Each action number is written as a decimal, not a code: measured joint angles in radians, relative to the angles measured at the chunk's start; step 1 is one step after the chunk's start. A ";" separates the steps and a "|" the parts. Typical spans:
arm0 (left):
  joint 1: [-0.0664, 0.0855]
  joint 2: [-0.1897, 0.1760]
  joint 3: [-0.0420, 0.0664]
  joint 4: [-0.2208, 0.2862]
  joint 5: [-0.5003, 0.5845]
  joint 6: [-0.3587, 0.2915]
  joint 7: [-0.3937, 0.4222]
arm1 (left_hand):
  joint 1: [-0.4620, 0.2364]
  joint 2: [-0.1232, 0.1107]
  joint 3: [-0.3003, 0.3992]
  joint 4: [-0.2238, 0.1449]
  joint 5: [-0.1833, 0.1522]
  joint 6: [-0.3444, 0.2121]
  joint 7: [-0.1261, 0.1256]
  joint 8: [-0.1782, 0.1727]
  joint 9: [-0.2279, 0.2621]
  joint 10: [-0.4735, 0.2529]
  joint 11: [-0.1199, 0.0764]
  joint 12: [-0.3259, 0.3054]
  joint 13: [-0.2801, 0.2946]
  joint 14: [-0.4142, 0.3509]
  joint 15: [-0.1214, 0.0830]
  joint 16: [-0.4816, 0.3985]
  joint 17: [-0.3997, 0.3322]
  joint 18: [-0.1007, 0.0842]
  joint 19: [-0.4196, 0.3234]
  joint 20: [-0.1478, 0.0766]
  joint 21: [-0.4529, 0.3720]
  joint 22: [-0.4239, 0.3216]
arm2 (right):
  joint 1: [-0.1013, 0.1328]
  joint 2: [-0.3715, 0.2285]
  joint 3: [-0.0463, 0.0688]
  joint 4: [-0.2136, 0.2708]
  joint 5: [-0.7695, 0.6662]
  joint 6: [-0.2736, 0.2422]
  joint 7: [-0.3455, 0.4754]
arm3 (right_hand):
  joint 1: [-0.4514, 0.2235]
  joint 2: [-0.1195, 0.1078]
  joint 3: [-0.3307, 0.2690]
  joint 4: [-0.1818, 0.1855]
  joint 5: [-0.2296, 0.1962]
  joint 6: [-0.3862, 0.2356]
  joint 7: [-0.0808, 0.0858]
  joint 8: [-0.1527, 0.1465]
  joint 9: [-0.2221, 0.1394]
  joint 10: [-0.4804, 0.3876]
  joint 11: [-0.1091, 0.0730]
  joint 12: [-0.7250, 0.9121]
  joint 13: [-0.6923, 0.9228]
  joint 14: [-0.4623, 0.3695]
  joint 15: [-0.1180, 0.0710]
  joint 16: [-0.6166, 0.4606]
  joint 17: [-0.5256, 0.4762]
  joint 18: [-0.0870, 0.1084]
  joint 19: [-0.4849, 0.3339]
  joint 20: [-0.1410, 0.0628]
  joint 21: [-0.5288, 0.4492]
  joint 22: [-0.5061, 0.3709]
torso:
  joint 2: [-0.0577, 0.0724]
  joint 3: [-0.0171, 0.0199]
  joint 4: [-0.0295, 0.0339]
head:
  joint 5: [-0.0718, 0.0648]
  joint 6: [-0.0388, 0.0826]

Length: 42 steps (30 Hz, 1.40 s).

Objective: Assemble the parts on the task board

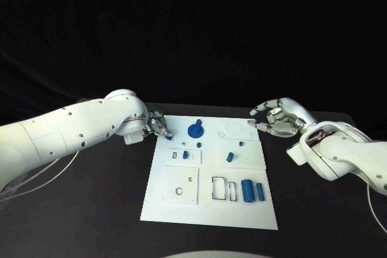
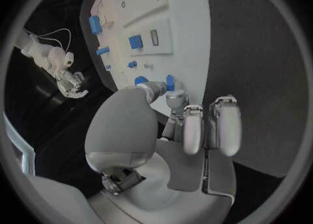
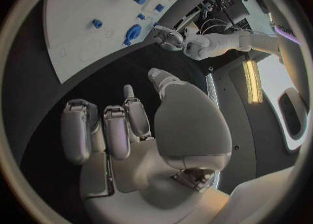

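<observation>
The white task board lies in the middle of the black table, and small blue parts sit on it: a round blue gear near its top, two small blue pegs in the middle squares, and two blue cylinders side by side in the lower right. The left hand is at the board's upper left corner and pinches a small blue part in its fingertips. The right hand hangs off the board's upper right corner with its fingers curled in and nothing in them.
</observation>
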 measured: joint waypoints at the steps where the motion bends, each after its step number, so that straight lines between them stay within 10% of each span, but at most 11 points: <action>1: 0.000 -0.012 0.000 0.018 0.013 -0.004 0.000 | -0.001 0.000 0.001 0.001 0.001 0.000 0.000 0.000 0.000 0.000 0.000 0.000 0.000 0.000 0.000 0.000 0.000 0.000 0.000 0.000 0.000 0.000 | 0.000 0.000 0.000 0.000 0.000 0.000 0.000 | 0.000 0.000 0.000 0.000 0.000 0.000 0.000 0.000 0.000 0.000 0.000 0.000 0.000 0.000 0.000 0.000 0.000 0.000 0.000 0.000 0.000 0.000 | 0.000 0.0000 0.0012 | 0.000 0.000; 19: -0.036 -0.137 -0.014 0.258 0.025 -0.176 0.010 | -0.087 -0.066 0.100 -0.012 0.006 0.008 -0.008 0.091 0.000 0.053 -0.014 0.064 0.067 0.000 -0.008 0.000 0.000 0.000 0.004 -0.004 0.019 0.000 | -0.001 0.001 0.000 -0.001 0.000 0.000 0.001 | 0.000 0.000 0.000 0.006 0.000 0.000 0.000 0.000 0.000 0.000 0.000 0.000 0.000 0.000 0.000 0.000 0.000 0.000 0.000 0.000 0.000 0.000 | -0.004 -0.0006 0.0112 | -0.002 -0.003; 42: -0.063 -0.124 -0.029 0.301 -0.111 -0.212 0.009 | -0.101 -0.072 0.105 -0.008 0.005 0.012 -0.011 0.097 0.001 0.057 -0.018 0.067 0.062 0.000 -0.008 0.000 0.000 0.000 0.004 -0.004 0.023 0.000 | -0.005 0.001 0.000 0.000 0.000 0.001 0.000 | 0.000 0.000 0.000 0.006 0.004 0.000 0.000 0.000 0.000 0.000 0.000 0.000 0.000 0.000 0.000 0.000 0.000 0.000 0.004 -0.004 0.000 0.000 | -0.003 0.0001 0.0102 | -0.001 -0.008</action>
